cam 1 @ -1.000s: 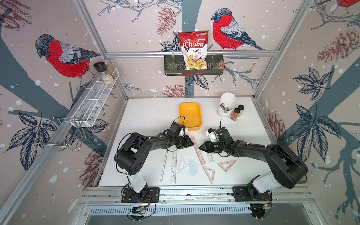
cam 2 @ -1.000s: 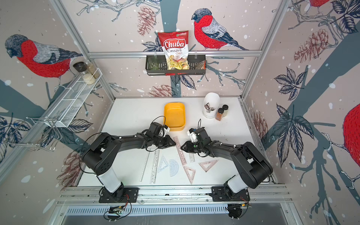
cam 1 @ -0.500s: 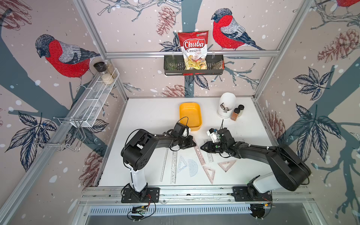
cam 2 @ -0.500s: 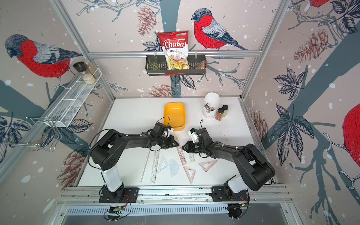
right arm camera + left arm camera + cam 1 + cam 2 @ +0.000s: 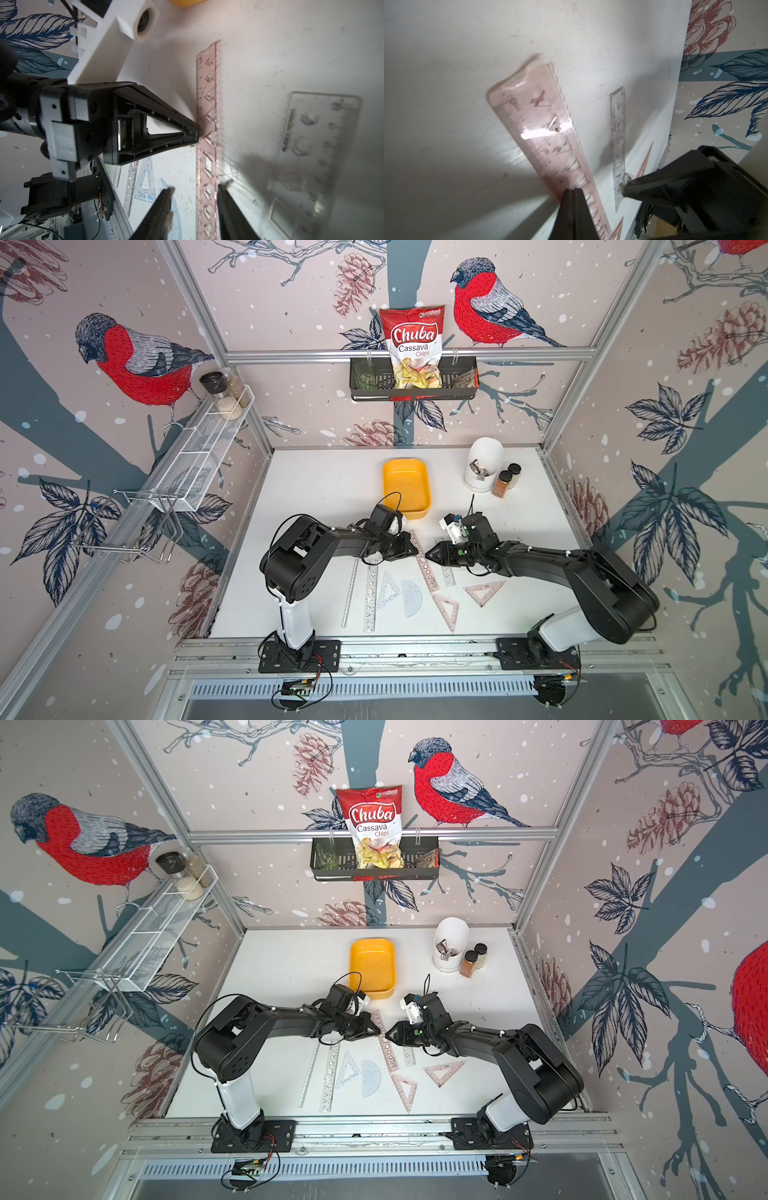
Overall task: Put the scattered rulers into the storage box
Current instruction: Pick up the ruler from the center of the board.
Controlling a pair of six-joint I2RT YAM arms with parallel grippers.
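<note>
Grasping pink see-through stencil ruler (image 5: pixel 206 99): my left hand (image 5: pixel 196 133) closed at its edge, right hand (image 5: pixel 196 187) part-spread astride; next I'd pinch, lift.

In the left wrist view the pink stencil ruler (image 5: pixel 548 133) blurs at its far end and runs off the picture's edge, partly behind the left pincer (image 5: pixel 573 190). What stands in the white pot (image 5: pixel 473 483) is too small to tell.
</note>
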